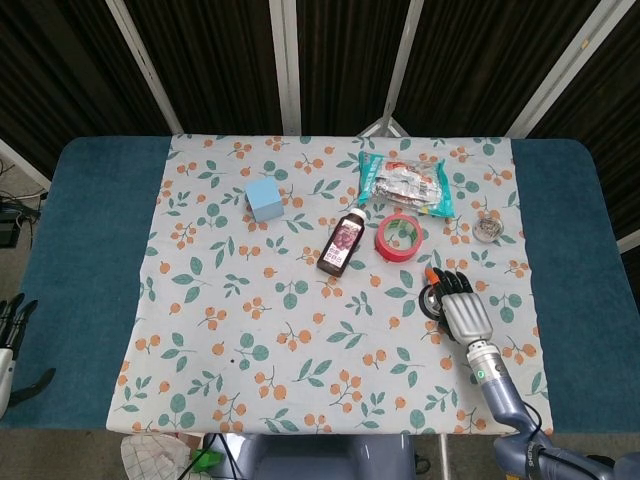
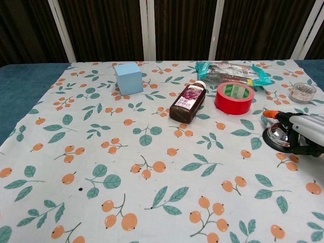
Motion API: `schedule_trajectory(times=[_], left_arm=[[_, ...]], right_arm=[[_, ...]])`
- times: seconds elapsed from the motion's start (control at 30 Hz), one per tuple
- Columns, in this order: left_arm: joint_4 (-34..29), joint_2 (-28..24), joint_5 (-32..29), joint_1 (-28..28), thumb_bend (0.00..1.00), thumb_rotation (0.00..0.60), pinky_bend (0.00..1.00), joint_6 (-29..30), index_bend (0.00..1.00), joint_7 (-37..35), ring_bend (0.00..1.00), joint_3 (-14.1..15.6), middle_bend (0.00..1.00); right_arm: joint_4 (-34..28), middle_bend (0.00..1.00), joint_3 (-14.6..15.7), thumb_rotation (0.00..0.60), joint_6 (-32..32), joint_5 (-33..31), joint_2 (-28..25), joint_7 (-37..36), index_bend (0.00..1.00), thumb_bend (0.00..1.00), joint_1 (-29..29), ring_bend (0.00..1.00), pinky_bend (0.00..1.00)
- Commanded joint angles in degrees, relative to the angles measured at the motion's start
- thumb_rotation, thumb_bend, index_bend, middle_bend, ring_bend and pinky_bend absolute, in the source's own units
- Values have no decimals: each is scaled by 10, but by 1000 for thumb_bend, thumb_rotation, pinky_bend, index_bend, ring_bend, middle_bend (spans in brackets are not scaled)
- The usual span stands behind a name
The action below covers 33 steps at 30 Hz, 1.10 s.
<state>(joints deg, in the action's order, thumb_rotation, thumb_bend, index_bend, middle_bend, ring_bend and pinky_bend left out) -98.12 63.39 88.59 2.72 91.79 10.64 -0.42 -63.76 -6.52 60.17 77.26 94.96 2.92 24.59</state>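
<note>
My right hand point(image 1: 462, 305) lies over the shiny round chrome bell on its black base point(image 2: 280, 135), near the right edge of the white cloth printed with oranges and leaves point(image 1: 250, 340). Fingers point(image 2: 298, 121) arch over the bell's dome and touch it; whether they actually grip it, I cannot tell. The red roll of tape point(image 2: 234, 97) lies just beyond the bell, the dark brown bottle with a purple label point(image 2: 188, 103) left of that. The small clear round container point(image 2: 302, 92) sits further back on the right. My left hand point(image 1: 12, 335) hangs off the table's left edge, fingers apart, holding nothing.
</note>
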Motion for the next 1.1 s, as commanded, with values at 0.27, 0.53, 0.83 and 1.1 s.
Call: schedule_trajectory(times=[0.27,0.53,0.83,1.1], left_arm=[[0,-2,0,1,295,600,90,1,75,-4,0,0,0],[0,-4,3,3,295,600,90,5,75,-10,0,2,0],[0,-6,6,3,295,600,90,5,75,-15,0,4,0],[0,-10,16,6,295,600,90,8,74,-21,0,11,0]], right_arm=[[-89,0,-29,600,69,23,-54,-16,24,955,-5,0,0],[-180,0,-27,600,125,51,-133,-25,24,955,-33,0,0],[-280,0,27,600,199,99,-235,14,23,954,-99,0,0],[-320,0,68,600,258,125,-289,30,23,954,-157,0,0]])
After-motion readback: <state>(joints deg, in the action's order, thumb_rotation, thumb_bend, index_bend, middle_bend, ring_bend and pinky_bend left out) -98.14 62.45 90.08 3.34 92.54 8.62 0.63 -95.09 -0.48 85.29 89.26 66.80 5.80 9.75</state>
